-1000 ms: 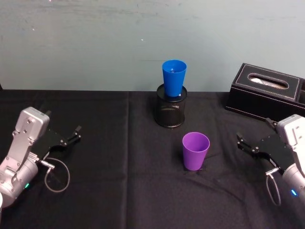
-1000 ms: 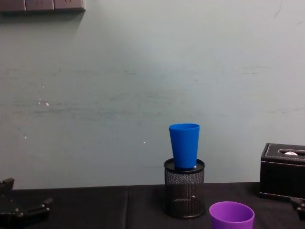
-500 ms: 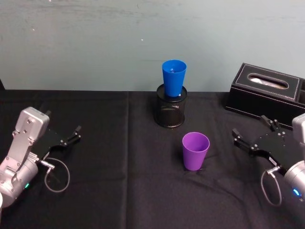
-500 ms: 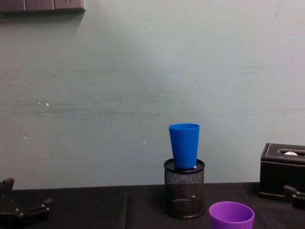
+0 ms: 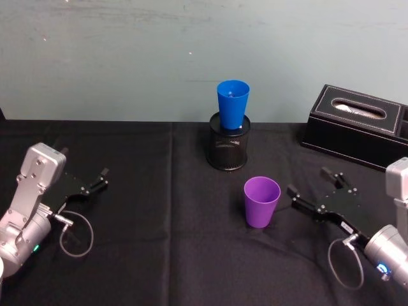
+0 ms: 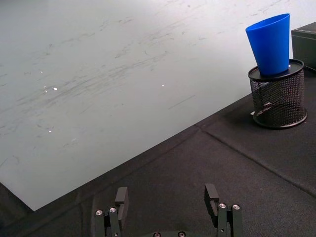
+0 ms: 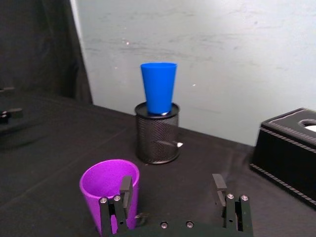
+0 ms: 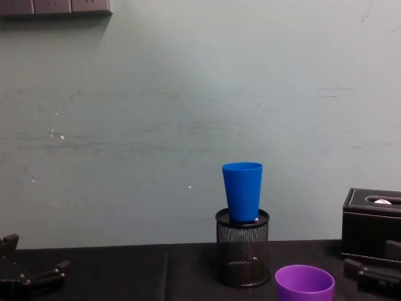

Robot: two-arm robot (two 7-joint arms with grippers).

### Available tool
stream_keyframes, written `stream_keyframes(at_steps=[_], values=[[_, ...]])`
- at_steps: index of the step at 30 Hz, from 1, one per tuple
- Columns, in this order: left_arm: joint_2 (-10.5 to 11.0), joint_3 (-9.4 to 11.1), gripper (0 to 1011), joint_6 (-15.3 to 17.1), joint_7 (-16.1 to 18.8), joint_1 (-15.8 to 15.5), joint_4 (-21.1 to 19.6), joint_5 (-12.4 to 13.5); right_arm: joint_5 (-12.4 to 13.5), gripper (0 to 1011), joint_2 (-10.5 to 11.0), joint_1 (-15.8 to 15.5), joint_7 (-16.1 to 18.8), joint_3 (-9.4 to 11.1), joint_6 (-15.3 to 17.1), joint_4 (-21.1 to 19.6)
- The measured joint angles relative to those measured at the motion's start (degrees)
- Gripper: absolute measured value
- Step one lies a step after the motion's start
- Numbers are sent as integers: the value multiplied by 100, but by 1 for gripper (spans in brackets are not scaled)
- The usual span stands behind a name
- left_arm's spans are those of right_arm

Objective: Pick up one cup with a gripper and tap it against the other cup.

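Right gripper [image 5: 310, 182]: I hold my fingers spread wide, gripping nothing, just right of the purple cup [image 5: 262, 202], which stands upright on the table [image 5: 159, 255]. Behind the purple cup, the blue cup [image 5: 233, 103] sits on an upturned mesh holder [image 5: 228, 153]. Left gripper [image 5: 102, 176]: fingers also spread, parked far left of the purple cup.

Head cam looks down on the worktop [image 5: 159, 191]; chest cam sits low, facing the wall [image 8: 156, 125]. All four views share the blue cup [image 5: 233, 104].
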Motion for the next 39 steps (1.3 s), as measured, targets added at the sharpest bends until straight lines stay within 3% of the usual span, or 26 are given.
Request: stream_keyframes(at_steps=[21, 32, 39], values=[[0, 0, 1011, 0, 0, 0, 0, 0, -309, 1003, -343, 112, 572, -197, 27, 321], [0, 0, 1011, 0, 0, 0, 0, 0, -497, 1003, -622, 392, 954, -323, 3, 726], [0, 0, 1012, 0, 0, 0, 0, 0, -573, 1003, -733, 489, 1066, -285, -18, 914]])
